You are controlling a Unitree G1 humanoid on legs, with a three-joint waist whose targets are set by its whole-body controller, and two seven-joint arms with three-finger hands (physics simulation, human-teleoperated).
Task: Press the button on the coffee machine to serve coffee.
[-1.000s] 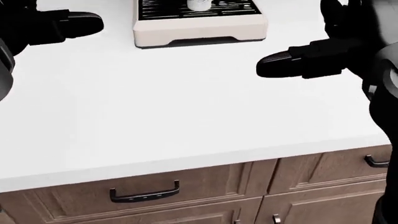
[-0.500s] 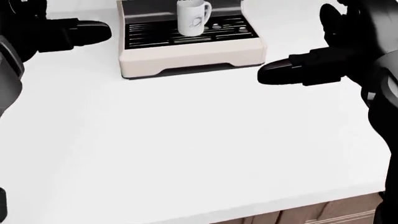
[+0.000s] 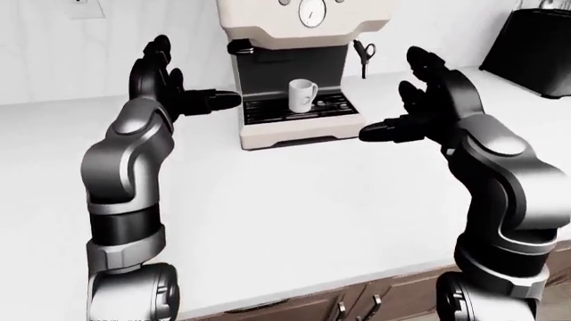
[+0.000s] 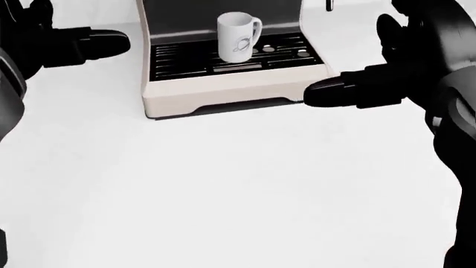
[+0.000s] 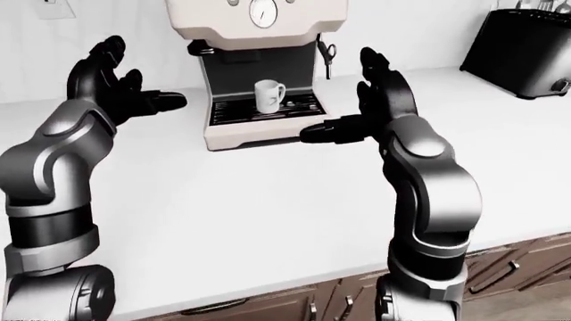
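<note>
**Open hands flank the coffee machine**

Bare white worktop fills the near span above the cabinet edge. Beyond it, the left hand and right hand hover with fingers spread, holding nothing, either side of the coffee machine. A white mug stands on its drip tray.

Bright, even, soft render light; faint shadows, slight overall blur.

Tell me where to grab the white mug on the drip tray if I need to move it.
Grip the mug round its upright body, coming in with the right hand from the view's right. Its handle points right, and the brew head overhangs it, blocking a top grasp.
</note>
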